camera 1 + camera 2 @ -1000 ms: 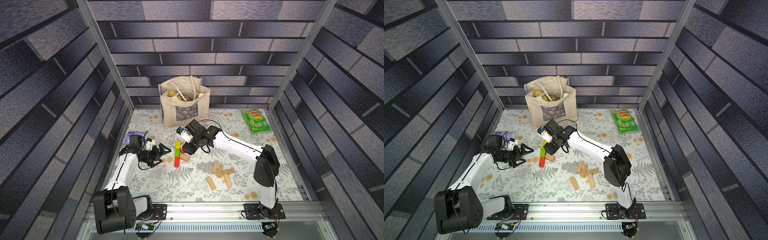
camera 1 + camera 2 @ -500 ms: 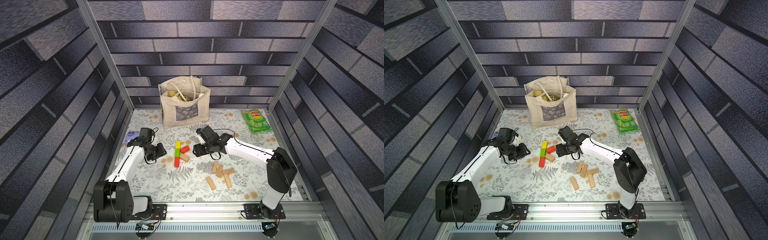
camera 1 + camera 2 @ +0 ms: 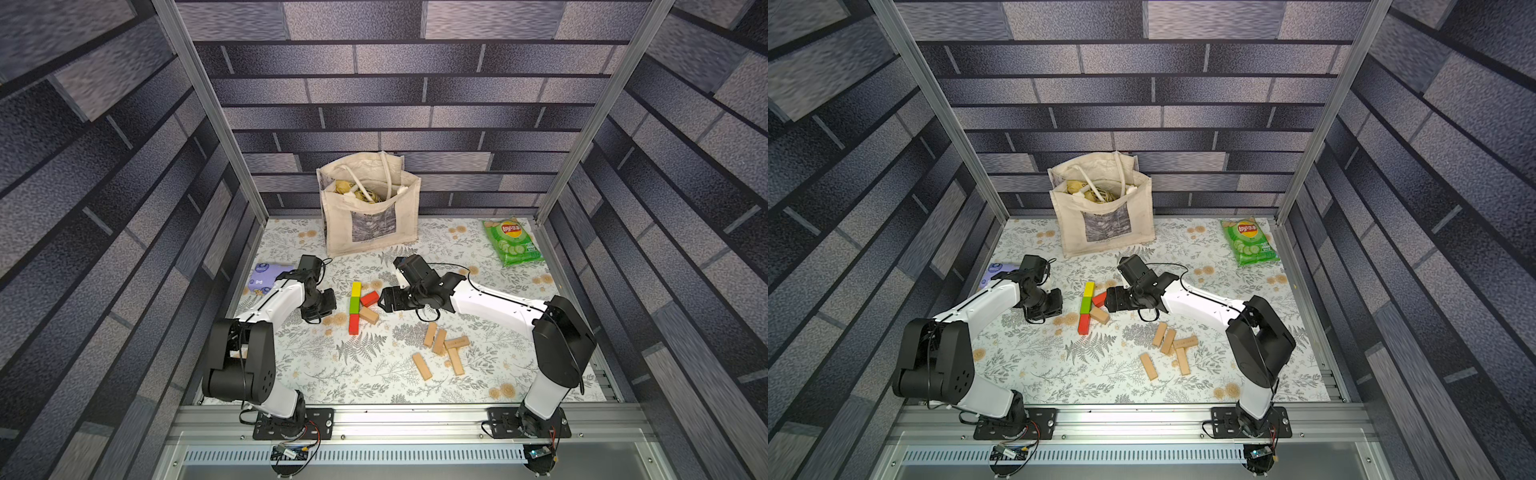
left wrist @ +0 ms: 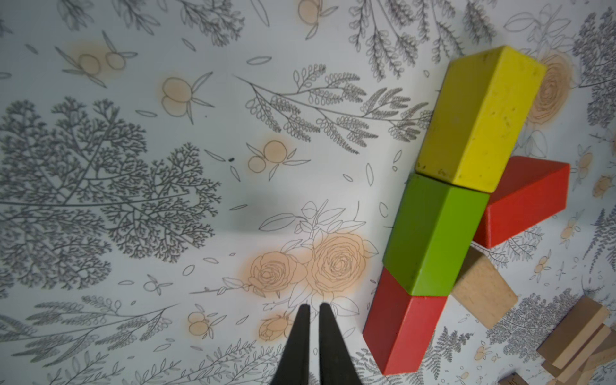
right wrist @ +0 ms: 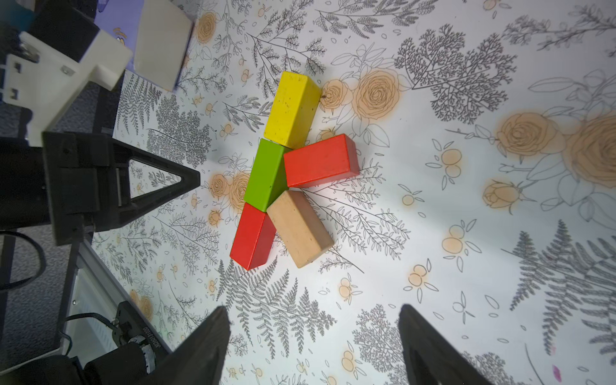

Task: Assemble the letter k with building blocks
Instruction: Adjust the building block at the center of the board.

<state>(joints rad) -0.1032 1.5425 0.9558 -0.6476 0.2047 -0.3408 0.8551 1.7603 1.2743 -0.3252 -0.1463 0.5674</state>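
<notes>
The multicoloured letter k (image 3: 354, 304) lies flat mid-table: a yellow block (image 5: 292, 110), a green block (image 5: 265, 175) and a red block (image 5: 251, 238) form the stem. A second red block (image 5: 320, 160) and a tan block (image 5: 300, 228) slant off it. Several loose tan building blocks (image 3: 440, 343) lie to the right. My left gripper (image 3: 322, 309) is shut and empty just left of the stem, its fingertips (image 4: 304, 311) close together over the cloth. My right gripper (image 3: 384, 299) stands open and empty just right of the arms, its fingers (image 5: 216, 326) wide apart.
A cream tote bag (image 3: 368, 208) stands at the back centre. A green chips bag (image 3: 513, 241) lies at the back right. A purple tissue pack (image 3: 266, 278) sits at the left wall behind the left arm. The metal rail (image 3: 395, 419) runs along the front edge.
My left gripper's jaws have closed on nothing. My right gripper has let go of the slanted red block, drawn back to the right and opened wider.
</notes>
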